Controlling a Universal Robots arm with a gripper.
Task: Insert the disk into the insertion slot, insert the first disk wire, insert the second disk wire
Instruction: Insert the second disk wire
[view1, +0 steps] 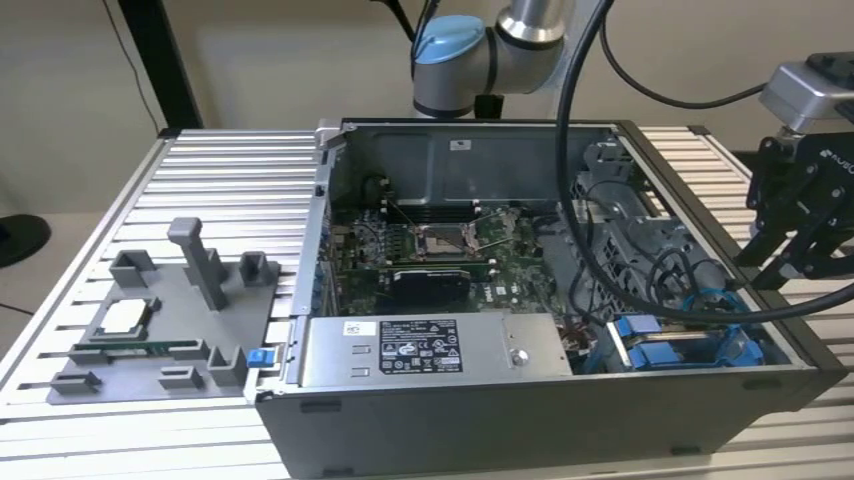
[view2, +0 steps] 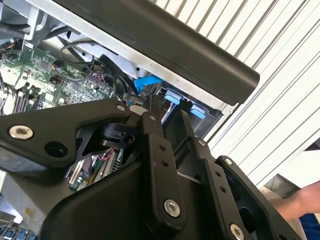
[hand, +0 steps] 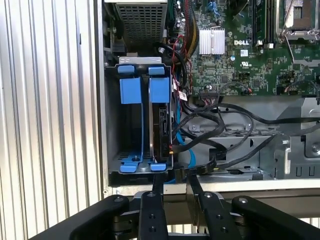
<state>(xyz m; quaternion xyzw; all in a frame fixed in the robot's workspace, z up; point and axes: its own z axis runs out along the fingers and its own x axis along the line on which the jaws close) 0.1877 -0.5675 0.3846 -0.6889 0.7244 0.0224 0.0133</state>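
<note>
I see the disk (hand: 164, 131) standing on edge inside the insertion slot (hand: 131, 135). It sits in the compartment nearer the motherboard (hand: 225, 55), with its blue carrier tab at the far end. Black cables (hand: 220, 122) and a thin blue cable (hand: 184, 150) curl just beside the disk's edge. I cannot tell whether any of them is plugged into it.

My jaws are part-way open, with a plain gap between the two black fingers (hand: 153, 210), and I see nothing clamped between them. In the first wrist view their tips sit at the rim of the case, just short of the slot's near end. One tip is close to a black cable, though I cannot tell if it touches.

In the exterior view the slot is in the near corner of the open computer case (view1: 534, 420), at the exterior view's right. The jaws hang just outside the case wall on that side, with the fingers pointing down and leaning in toward the case. The arm (view1: 454, 60) rises behind the case, and its wrist comes down at the exterior view's right edge.

The case stands on the slatted metal counter (view1: 214, 180). A grey power supply box (view1: 420, 350) sits along its near wall, and a grey fixture tray (view1: 147, 350) lies on the counter towards the exterior view's left. A person's hand (view2: 300, 202) shows at the corner of the second wrist view.
</note>
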